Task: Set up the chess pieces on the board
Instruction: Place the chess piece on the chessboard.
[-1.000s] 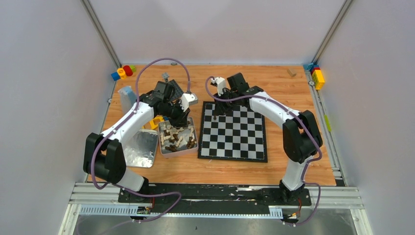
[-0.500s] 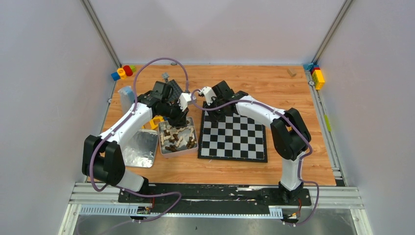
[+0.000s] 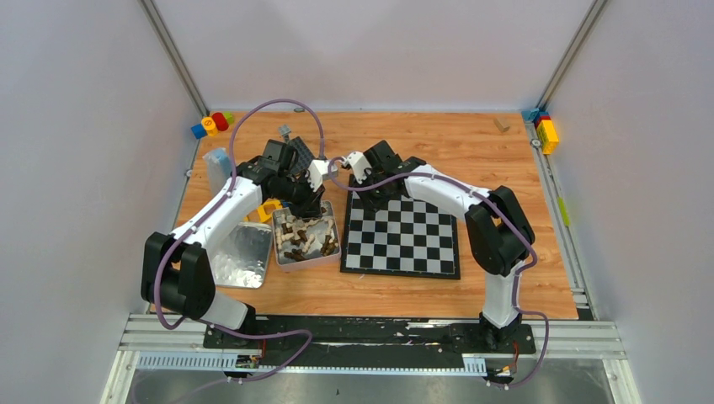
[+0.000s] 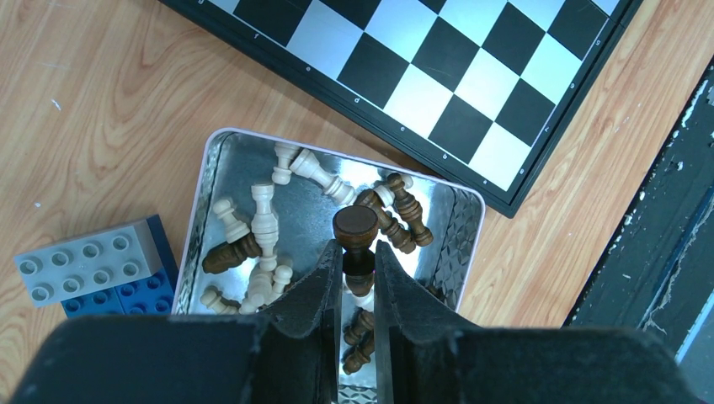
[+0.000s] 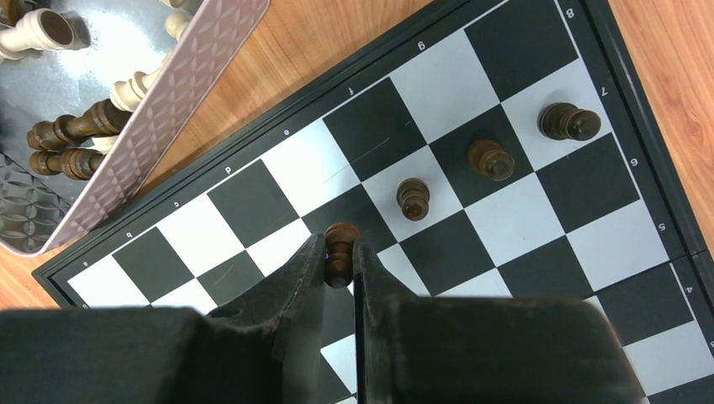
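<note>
The board lies right of centre. Three dark brown chess pieces stand on it in a slanting row. My right gripper is shut on a dark brown pawn and holds it above the board, just left of that row. In the top view the right gripper hangs over the board's far left corner. My left gripper is shut on a dark brown piece above the metal tin. Several cream and brown pieces lie loose inside the tin.
The tin touches the board's left edge, with its shiny lid further left. A grey and blue brick sits beside the tin. A studded baseplate, a yellow brick and corner bricks lie around.
The right arm lowered its pawn over the board's far left corner. The left gripper stayed in place over the tin, still shut on its piece.
</note>
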Available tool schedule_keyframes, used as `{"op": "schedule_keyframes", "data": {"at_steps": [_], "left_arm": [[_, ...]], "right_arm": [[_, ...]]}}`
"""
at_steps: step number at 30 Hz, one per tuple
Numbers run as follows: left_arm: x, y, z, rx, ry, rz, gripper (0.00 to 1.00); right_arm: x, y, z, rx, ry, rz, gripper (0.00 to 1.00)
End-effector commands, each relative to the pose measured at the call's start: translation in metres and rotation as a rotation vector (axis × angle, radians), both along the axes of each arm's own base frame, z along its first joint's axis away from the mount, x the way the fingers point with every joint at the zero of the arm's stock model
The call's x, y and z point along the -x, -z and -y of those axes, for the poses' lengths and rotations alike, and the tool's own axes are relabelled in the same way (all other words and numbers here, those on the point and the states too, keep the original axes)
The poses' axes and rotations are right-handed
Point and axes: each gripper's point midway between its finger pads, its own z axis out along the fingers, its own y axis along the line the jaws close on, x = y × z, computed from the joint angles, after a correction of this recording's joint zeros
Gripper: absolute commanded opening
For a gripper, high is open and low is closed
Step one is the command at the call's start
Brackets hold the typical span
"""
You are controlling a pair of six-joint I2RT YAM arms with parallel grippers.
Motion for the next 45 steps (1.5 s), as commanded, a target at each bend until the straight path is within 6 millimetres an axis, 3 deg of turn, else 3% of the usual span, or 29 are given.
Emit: {"op": "schedule_keyframes", "data": {"at_steps": [1,26,45], "left_arm": [[-0.001,-0.012,0.004,0.039,-0.002,0.02,0.19],[0.0,-0.009,0.003,0.037,0.0,0.013,0.2],[0.0,-0.009,0.004,0.04,0.002,0.011,0.2]], "right_arm": [[-0.002,0.004,-0.003,0.015,-0.014,0.005,0.02],[0.01,0.023,-0.003,0.062,-0.033,-0.04,0.04],[0.008,0.023,-0.001,0.079,-0.026,-0.026,0.05]]}}
